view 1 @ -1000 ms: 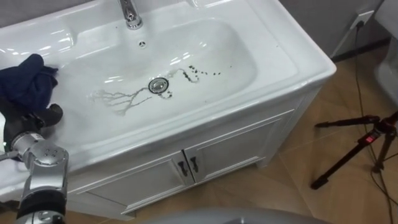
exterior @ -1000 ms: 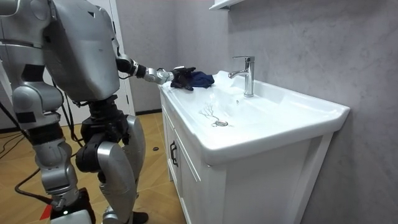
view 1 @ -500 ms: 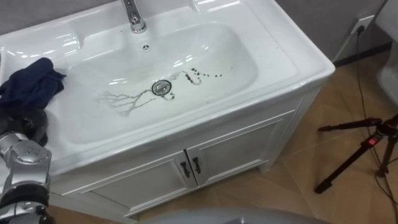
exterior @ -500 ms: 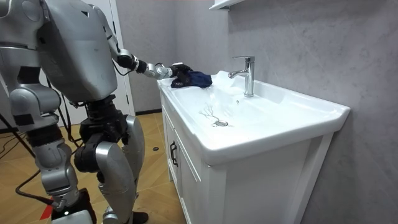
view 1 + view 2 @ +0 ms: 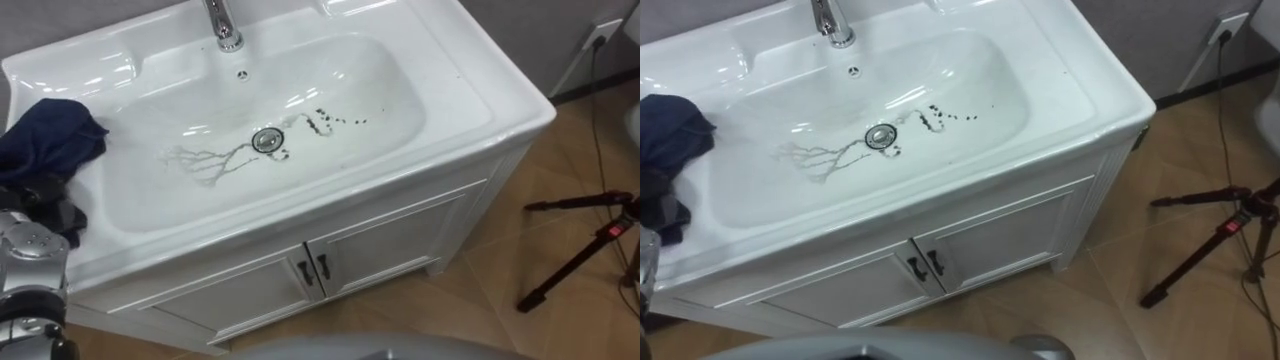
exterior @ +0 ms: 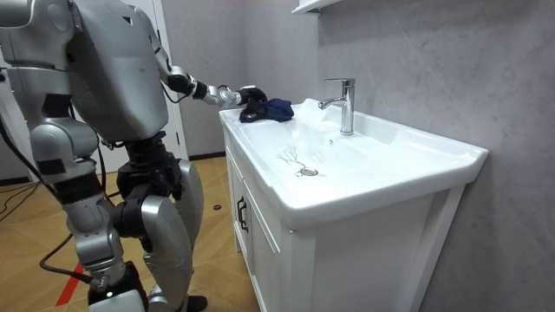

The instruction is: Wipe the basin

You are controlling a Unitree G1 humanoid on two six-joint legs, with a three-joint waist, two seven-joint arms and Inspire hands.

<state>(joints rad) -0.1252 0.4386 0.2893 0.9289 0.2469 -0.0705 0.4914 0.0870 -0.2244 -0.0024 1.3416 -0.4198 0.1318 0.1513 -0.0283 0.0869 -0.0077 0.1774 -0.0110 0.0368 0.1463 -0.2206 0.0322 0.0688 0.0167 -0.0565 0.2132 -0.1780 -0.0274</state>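
Dark blue crumpled cloth (image 5: 50, 140) is lying on the white ceramic basin (image 5: 470, 100)'s ledge, and the left hand (image 5: 50, 215) is at it, grip impossible to tell, probably to wipe the dark streaks (image 5: 205, 160).

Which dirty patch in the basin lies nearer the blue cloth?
The pale branching streaks, left of the drain; the dark specks lie right of it.

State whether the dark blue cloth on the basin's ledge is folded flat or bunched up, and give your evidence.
Bunched up: the cloth lies in a rumpled, lumpy heap on the basin's ledge, with the left hand at it.
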